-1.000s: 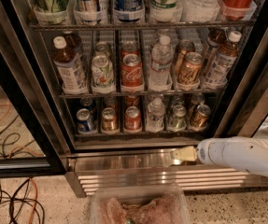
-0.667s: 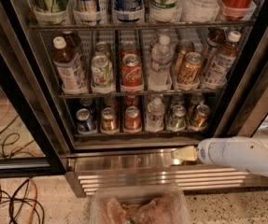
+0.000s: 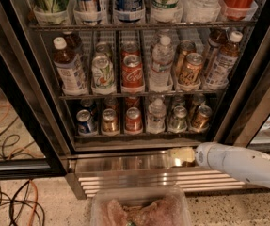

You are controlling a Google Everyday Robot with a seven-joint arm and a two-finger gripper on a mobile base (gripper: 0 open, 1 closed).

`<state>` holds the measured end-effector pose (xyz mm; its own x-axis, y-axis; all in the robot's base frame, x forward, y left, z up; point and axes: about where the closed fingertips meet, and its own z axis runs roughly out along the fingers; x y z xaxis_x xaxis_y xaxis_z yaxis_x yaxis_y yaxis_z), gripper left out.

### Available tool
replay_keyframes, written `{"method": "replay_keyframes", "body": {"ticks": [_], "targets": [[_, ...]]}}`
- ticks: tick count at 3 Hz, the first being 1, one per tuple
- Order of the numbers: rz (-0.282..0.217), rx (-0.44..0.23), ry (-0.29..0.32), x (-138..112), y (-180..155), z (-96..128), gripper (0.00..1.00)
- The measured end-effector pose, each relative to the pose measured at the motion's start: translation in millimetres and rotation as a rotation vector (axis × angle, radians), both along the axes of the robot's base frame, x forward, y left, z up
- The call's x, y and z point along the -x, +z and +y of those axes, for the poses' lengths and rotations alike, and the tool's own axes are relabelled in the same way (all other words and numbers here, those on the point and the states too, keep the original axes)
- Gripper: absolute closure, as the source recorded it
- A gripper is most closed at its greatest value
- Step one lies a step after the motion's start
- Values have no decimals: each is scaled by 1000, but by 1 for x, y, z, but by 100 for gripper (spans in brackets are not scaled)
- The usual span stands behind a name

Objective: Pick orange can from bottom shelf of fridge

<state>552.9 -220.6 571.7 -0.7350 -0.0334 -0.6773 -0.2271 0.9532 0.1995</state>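
- The orange can (image 3: 201, 117) is sitting at the right end of the bottom shelf (image 3: 144, 136) of the fridge (image 3: 26, 93), just beside a silvery can (image 3: 178, 119).
- The gripper (image 3: 181, 157) is hovering below that shelf, against the steel base (image 3: 125, 164); I cannot tell whether it is open or closed.

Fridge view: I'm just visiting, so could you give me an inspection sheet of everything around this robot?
Surface: bottom shelf, a wire rack with drinks in lanes.
Job's things: orange can upright at the shelf's right end; fridge stocked on every rack seen.
Clutter: red can, blue can and water bottle on the same shelf.
Grippers: hand low before the steel base, below the shelf, apart from the can.
Cables: cables loose on the floor, left.
Surroundings: clear tub in the foreground.
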Motion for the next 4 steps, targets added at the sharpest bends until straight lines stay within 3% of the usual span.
{"method": "replay_keyframes", "body": {"ticks": [1, 2, 4], "targets": [[-46, -41, -27, -11, -3, 2, 10], [-108, -40, -46, -19, 3, -1, 21], [-204, 7, -87, -26, 19, -19, 24]]}}
